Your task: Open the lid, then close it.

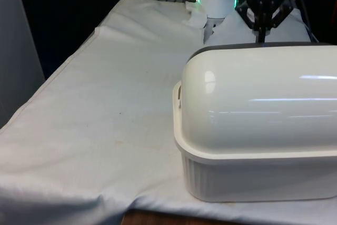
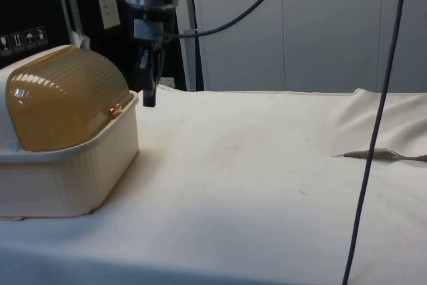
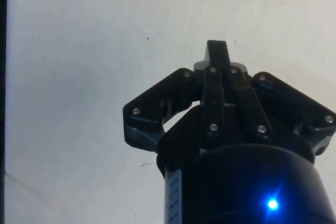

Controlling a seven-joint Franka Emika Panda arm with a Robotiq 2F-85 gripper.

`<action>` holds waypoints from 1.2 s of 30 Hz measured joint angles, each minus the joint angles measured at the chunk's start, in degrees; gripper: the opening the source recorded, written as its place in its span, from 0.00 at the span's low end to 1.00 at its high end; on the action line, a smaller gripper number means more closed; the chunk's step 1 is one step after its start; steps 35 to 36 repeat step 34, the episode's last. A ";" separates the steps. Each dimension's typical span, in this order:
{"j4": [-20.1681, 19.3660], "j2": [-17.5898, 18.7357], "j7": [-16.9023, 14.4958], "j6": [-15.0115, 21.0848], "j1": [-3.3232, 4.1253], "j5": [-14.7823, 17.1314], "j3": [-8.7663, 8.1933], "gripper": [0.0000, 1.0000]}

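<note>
scene: cream plastic bread box point(image 2: 67, 171) with amber ribbed roll-top lid point(image 2: 63, 98) on the white-clothed tabletop point(image 2: 253, 165), lid down | black gripper point(image 2: 149, 95) hangs just beside its front edge, jaws clenched, empty | advice: likely catch the small copper handle point(image 2: 115, 109) from beneath, push upward following the lid's curve.

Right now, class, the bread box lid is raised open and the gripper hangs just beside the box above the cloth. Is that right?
Not quite. The side view shows the lid down and closed on the bread box. The gripper does hang just beside it, above the cloth.
</note>
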 measured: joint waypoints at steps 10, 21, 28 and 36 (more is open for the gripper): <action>-1.66 -2.46 -0.86 0.00 -0.11 -0.17 -0.11 0.00; -1.66 -2.41 -0.80 0.00 -0.11 -0.17 -0.11 0.35; -1.60 -2.41 -0.80 0.00 -0.11 -0.17 -0.11 0.75; -1.60 -2.35 -0.80 0.00 -0.11 -0.17 -0.11 0.98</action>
